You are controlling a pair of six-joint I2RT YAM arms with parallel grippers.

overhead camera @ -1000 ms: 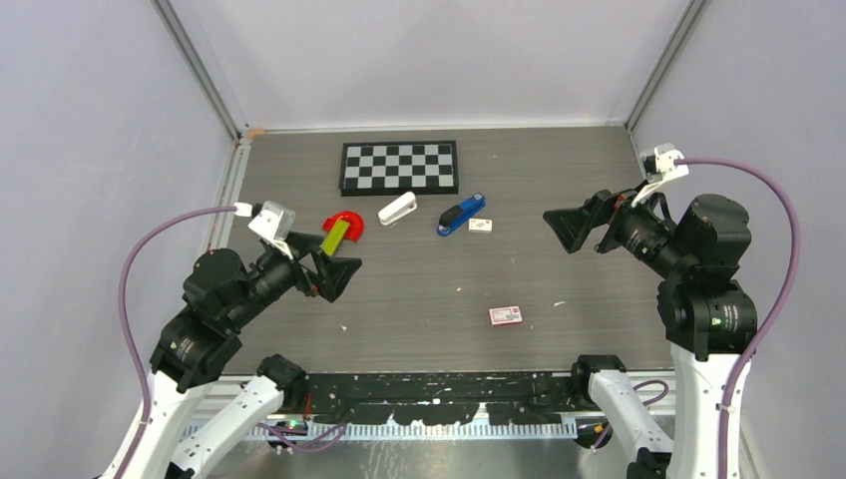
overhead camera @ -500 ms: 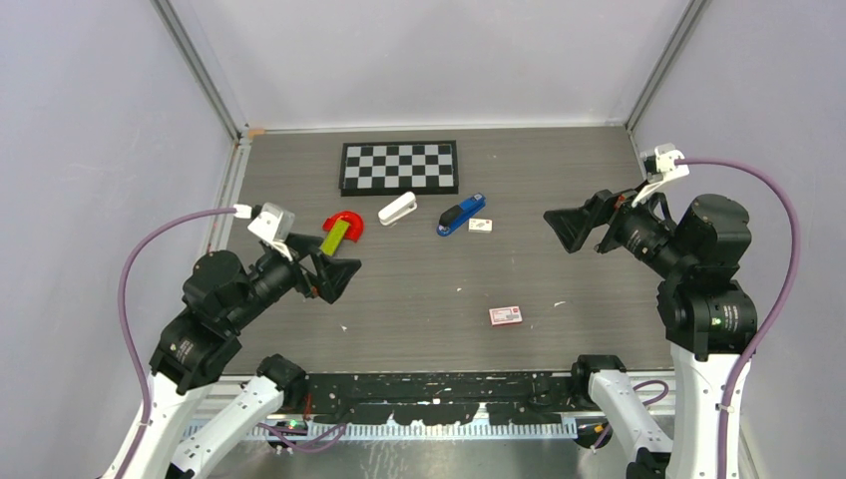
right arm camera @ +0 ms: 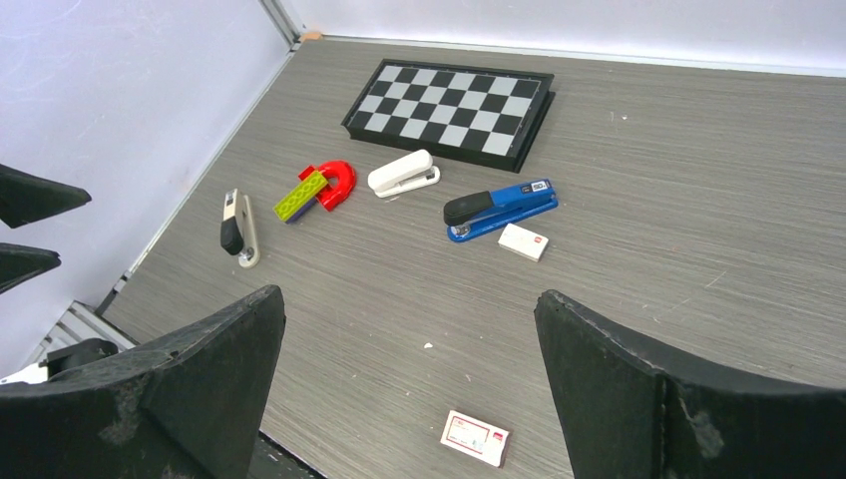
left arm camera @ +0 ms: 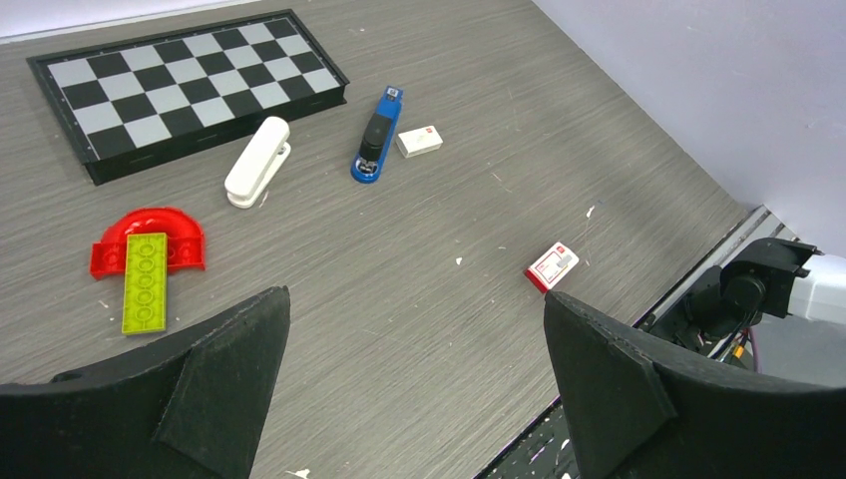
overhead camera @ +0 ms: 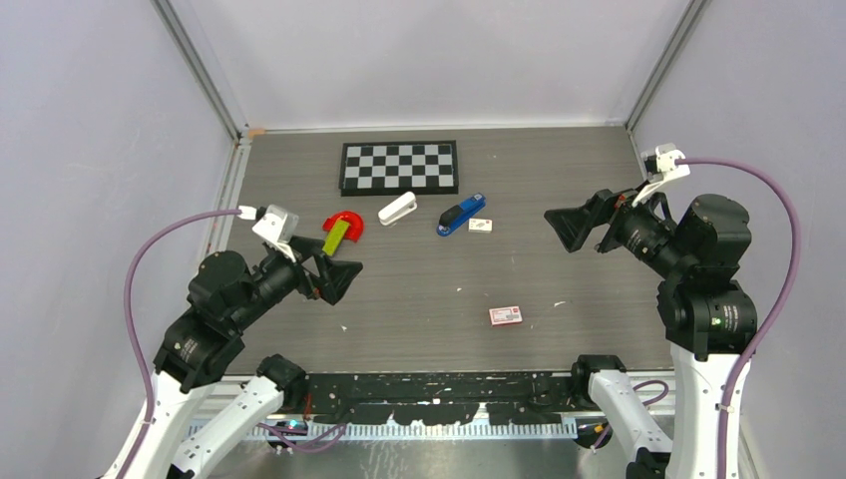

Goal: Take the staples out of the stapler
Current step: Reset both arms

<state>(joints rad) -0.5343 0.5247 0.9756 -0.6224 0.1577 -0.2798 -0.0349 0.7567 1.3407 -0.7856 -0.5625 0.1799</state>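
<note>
The blue stapler (overhead camera: 460, 216) lies flat and closed on the table, just in front of the chessboard's right end. It also shows in the left wrist view (left arm camera: 376, 138) and in the right wrist view (right arm camera: 499, 210). No staples are visible. My left gripper (overhead camera: 342, 277) hovers open over the left side of the table, well to the near left of the stapler, with nothing between its fingers (left arm camera: 414, 299). Off to the stapler's right, my right gripper (overhead camera: 564, 228) hangs open and empty (right arm camera: 407, 294).
A white stapler (overhead camera: 397, 209) lies left of the blue one, and a small white box (overhead camera: 481, 226) lies beside it. A chessboard (overhead camera: 399, 166) sits at the back. A red arch with a green brick (overhead camera: 342, 230), a red-and-white box (overhead camera: 505, 315) and a black-and-silver tool (right arm camera: 237, 228) lie around.
My left arm has barely moved. The right arm and the objects on the table have not moved.
</note>
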